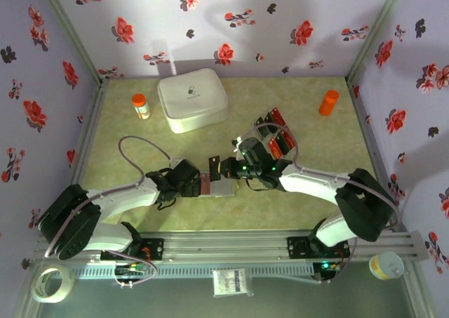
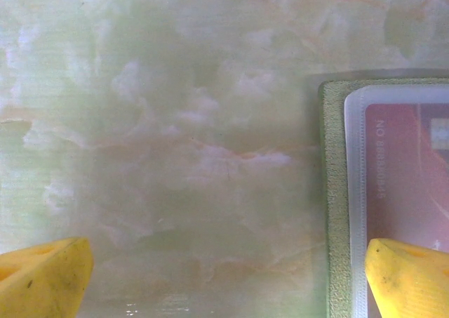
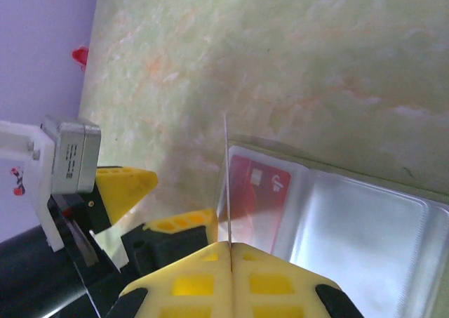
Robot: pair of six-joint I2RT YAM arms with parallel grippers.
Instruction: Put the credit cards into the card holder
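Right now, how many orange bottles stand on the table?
2 orange bottles: one far left, beside the white box; one far right. More may be hidden.

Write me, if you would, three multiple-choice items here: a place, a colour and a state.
1. Where on the table does the white box stand? A far side, left of centre; B near edge; C right corner.
2. What colour is the pocketed card in the card holder? A black; B red; C blue.
3. The right claw is: A open wide; B shut on the white box; C shut on a thin card.
Answers: 1 A, by the back wall; 2 B, red shows through the clear pocket; 3 C, it pinches the card's edge.
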